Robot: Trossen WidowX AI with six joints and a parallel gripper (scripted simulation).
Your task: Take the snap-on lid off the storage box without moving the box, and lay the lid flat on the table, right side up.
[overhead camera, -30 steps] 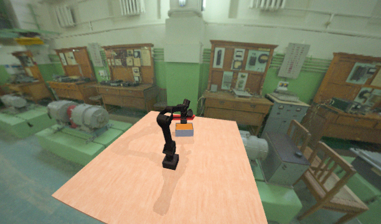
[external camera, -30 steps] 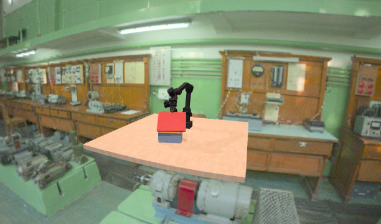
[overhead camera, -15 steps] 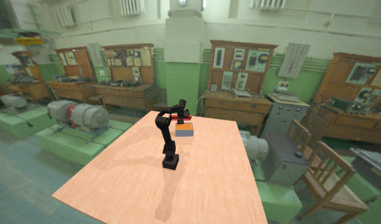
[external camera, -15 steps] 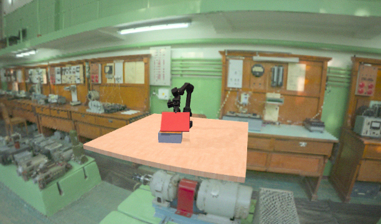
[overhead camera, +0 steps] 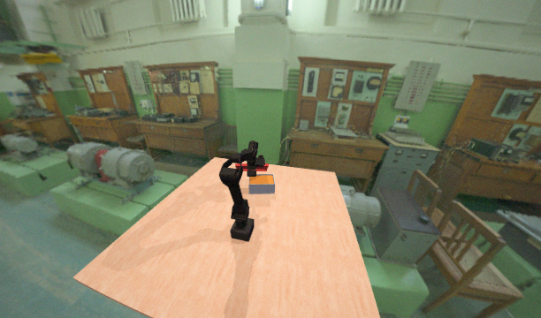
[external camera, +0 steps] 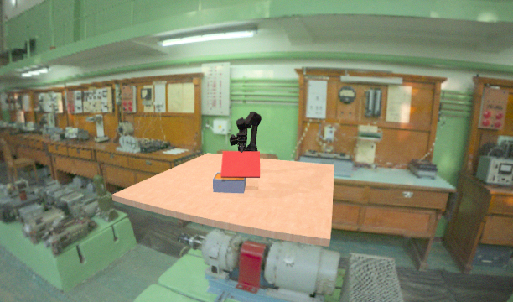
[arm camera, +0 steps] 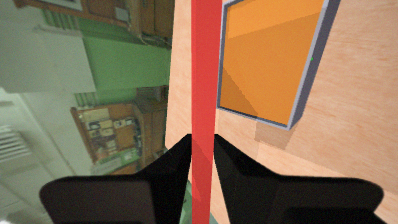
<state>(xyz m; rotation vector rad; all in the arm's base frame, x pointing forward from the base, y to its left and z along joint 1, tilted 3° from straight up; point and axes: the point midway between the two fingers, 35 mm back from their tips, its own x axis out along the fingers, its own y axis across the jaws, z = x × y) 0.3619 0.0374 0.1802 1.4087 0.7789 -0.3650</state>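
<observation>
The red lid [overhead camera: 262,168] [external camera: 240,164] [arm camera: 206,60] is off the box and in the air. My gripper [overhead camera: 251,173] [external camera: 241,149] [arm camera: 202,138] is shut on it; the wrist view shows the lid edge-on between the two fingertips. The lid is tilted, its broad face showing in the exterior view and only a thin strip in the top view. The storage box [overhead camera: 262,188] [external camera: 229,186] [arm camera: 315,55] stands open on the table, grey-blue with an orange inside. The lid hangs higher than the box, shifted to the left of it in the top view.
The wooden table [overhead camera: 297,247] [external camera: 282,210] carries the box and the black arm's base [overhead camera: 242,230]. The box stands near the table's far edge in the top view. Motors, benches and chairs stand around the table.
</observation>
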